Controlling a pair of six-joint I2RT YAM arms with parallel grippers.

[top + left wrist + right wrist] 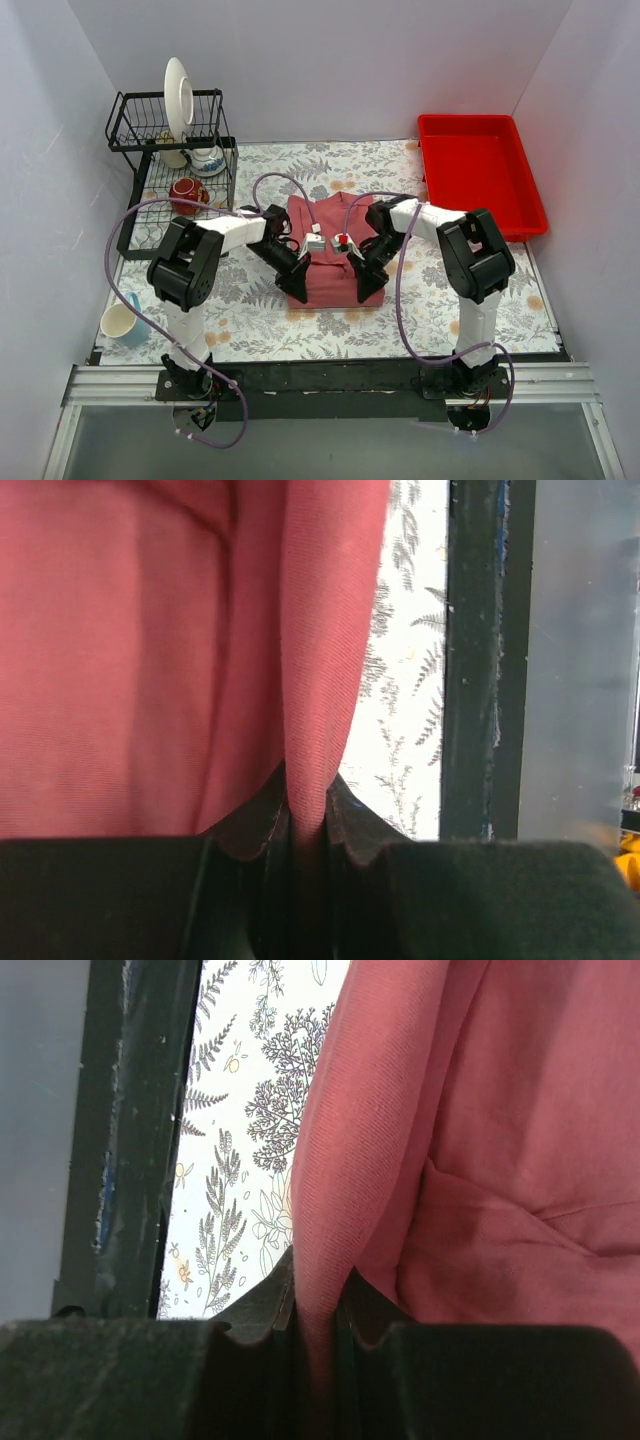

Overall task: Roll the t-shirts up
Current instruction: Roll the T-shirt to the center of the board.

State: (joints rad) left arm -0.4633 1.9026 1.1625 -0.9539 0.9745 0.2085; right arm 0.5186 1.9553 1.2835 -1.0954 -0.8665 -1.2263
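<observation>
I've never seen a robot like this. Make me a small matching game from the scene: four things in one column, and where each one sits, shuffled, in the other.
Things:
1. t-shirt
2. red tray
3. white plate
4. pale mug

Places:
A. standing upright in the wire rack
B. near left corner of the table
C. mid-table, pinched by the left gripper and the right gripper
D. far right of the table

Pairs: 1-C, 2-D, 3-A, 4-B.
</observation>
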